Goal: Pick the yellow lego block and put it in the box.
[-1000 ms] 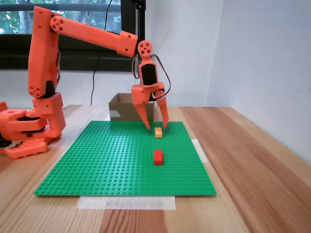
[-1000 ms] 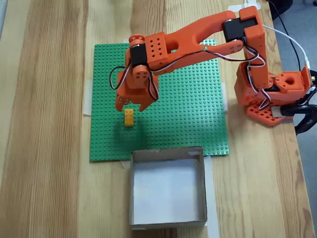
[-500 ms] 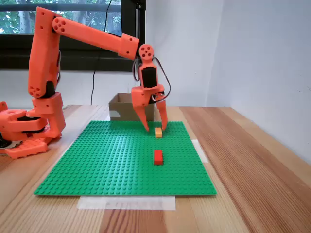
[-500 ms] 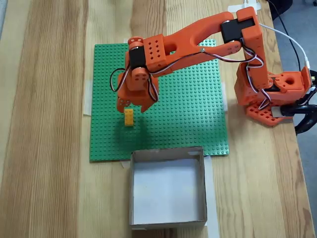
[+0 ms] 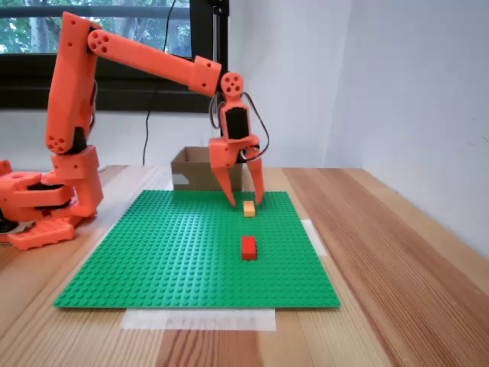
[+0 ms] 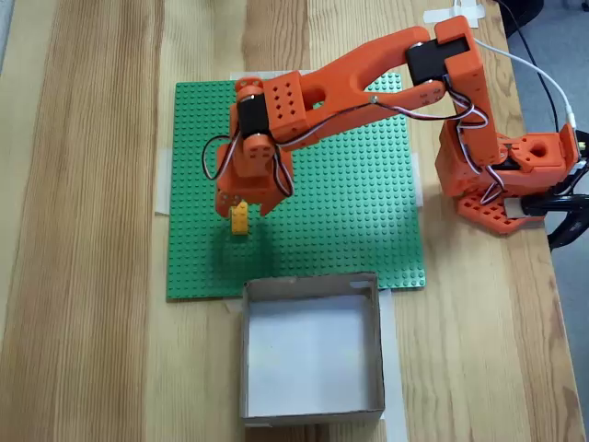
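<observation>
Gripper (image 5: 246, 202) hangs fingers-down and spread apart over the yellow lego block (image 5: 249, 208), straddling it for a grab. Block sits loose on the green baseplate (image 5: 168, 252), near the box (image 6: 313, 354).

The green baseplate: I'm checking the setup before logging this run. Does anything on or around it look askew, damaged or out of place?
Nothing stands out. The green baseplate lies flat and taped to the table. The yellow lego block and the red brick sit square on its studs. The box stands upright and empty beside it. The gripper hangs over the yellow block, jaws open.
</observation>
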Controlling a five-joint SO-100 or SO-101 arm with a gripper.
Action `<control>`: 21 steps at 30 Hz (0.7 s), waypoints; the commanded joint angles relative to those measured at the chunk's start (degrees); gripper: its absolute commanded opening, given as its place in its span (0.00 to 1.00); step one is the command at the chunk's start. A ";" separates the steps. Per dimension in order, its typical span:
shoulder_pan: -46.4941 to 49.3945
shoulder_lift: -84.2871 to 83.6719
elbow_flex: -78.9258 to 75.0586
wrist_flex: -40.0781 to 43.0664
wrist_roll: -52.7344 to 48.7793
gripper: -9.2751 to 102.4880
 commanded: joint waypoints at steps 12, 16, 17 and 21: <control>-0.97 0.00 -2.29 -0.88 0.79 0.26; -1.05 -0.35 -2.72 -0.70 0.70 0.26; -1.05 -0.44 -2.81 -0.70 0.70 0.26; -0.79 -0.79 -3.16 -0.70 0.62 0.26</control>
